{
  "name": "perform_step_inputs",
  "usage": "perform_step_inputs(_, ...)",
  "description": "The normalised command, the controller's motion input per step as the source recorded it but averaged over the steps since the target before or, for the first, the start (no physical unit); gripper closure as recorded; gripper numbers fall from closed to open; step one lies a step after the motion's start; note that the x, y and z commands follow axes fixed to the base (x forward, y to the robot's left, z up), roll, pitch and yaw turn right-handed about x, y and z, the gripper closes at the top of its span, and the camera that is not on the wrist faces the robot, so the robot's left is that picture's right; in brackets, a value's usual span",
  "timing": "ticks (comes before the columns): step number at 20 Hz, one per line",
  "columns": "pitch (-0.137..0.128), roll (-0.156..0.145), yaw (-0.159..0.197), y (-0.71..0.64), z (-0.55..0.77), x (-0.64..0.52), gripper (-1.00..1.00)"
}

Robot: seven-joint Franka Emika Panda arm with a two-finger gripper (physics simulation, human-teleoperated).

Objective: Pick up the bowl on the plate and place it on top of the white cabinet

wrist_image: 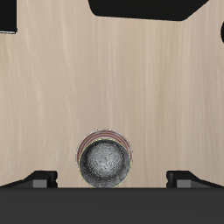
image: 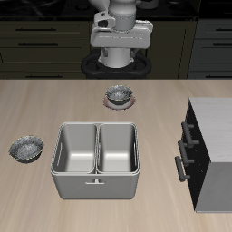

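Grey bowl (wrist_image: 106, 163) on the reddish-rimmed plate (wrist_image: 93, 136), directly beneath the wide-spread, empty jaws.

On the table: 2 grey bowls (image: 120, 93) (image: 27, 148), 1 plate (wrist_image: 87, 143), 1 steel basin (image: 96, 160), 1 white cabinet (image: 217, 122).

Wood table (image: 54, 109): steel two-compartment basin (image: 96, 160) centre-front; plate (image: 119, 101) behind basin, second grey bowl (image: 27, 148) and white cabinet (image: 213, 152) flanking it.
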Motion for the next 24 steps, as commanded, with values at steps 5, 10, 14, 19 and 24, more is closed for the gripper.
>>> perform_step_inputs(5,-0.003,-0.005,-0.012,0.06,-0.1,-0.2,-1.0)
perform_step_inputs(10,-0.006,-0.001,-0.011,0.12,-0.1,-0.22,-1.0)
perform_step_inputs(14,-0.019,0.003,-0.022,0.14,0.0,-0.19,-1.0)
perform_step_inputs(19,-0.011,0.006,-0.016,0.16,-0.1,-0.28,-1.0)
perform_step_inputs(24,-0.006,0.013,0.0,0.08,-0.02,-0.11,-1.0)
